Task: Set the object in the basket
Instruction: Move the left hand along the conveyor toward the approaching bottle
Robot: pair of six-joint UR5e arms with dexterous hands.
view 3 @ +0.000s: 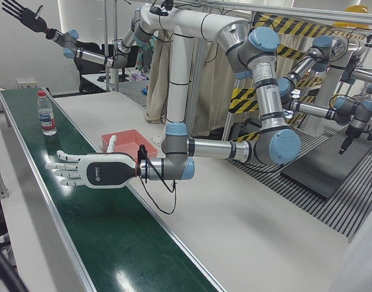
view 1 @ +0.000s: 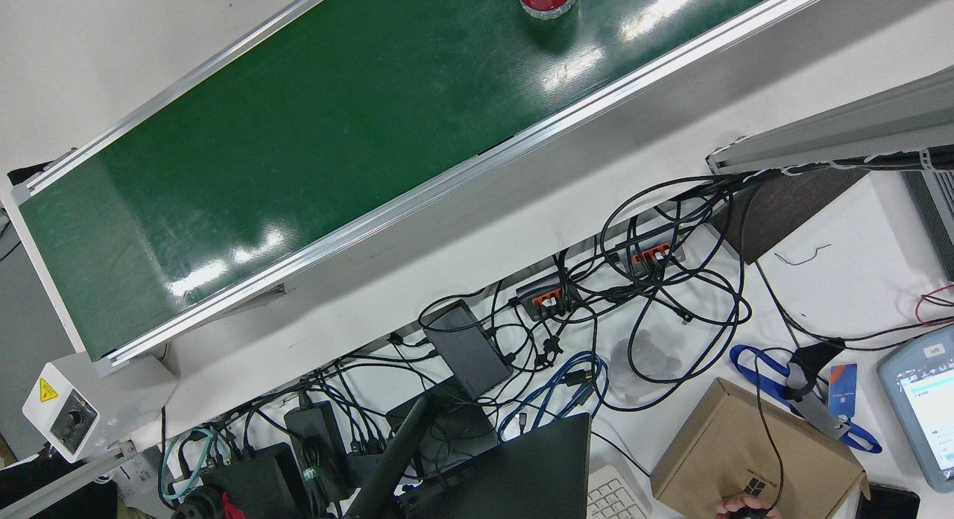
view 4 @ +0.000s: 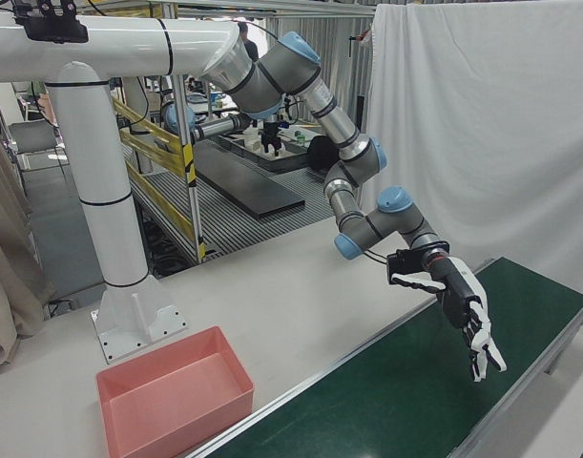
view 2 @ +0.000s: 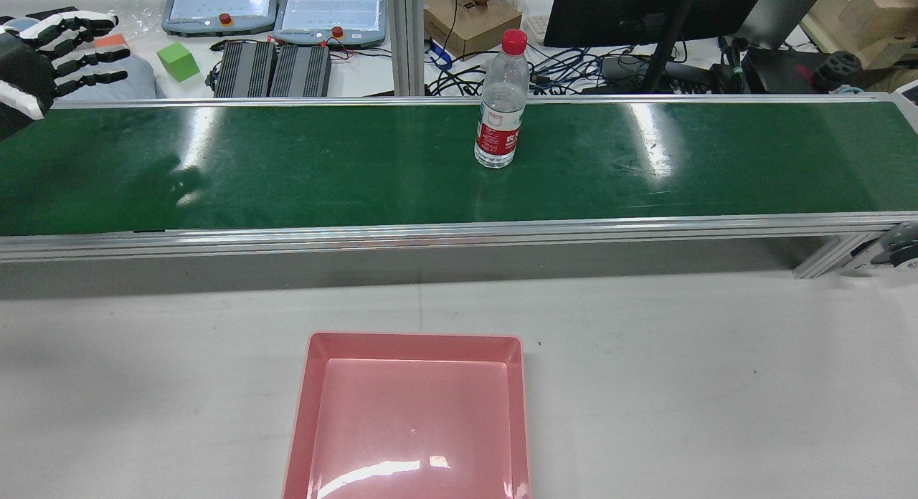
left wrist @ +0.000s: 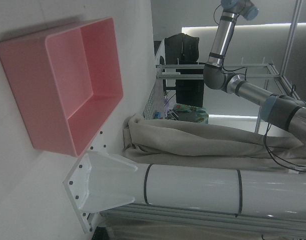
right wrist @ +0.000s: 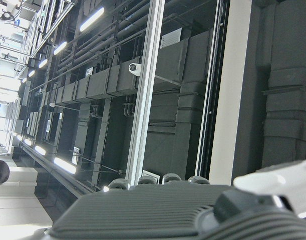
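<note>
Rear view from where I stand: the green conveyor belt (view 2: 358, 176) runs straight across from nine o'clock to three o'clock, with the pale worktop (view 2: 717, 377) lying along its near edge. On that worktop, at six o'clock, sits the pink basket (view 2: 315, 384), with nothing inside it. The left hand (view 2: 43, 54) hangs over the belt's end at about ten o'clock, its fingers spread wide and holding nothing. In the left-front view the right hand (view 3: 21, 12) is raised high at eleven o'clock, well apart from everything on the belt, its fingers fanned open and holding nothing too. The clear water bottle (view 2: 498, 112), with a red cap and red label, stands upright on the belt at twelve o'clock, well apart from both hands and the basket.
</note>
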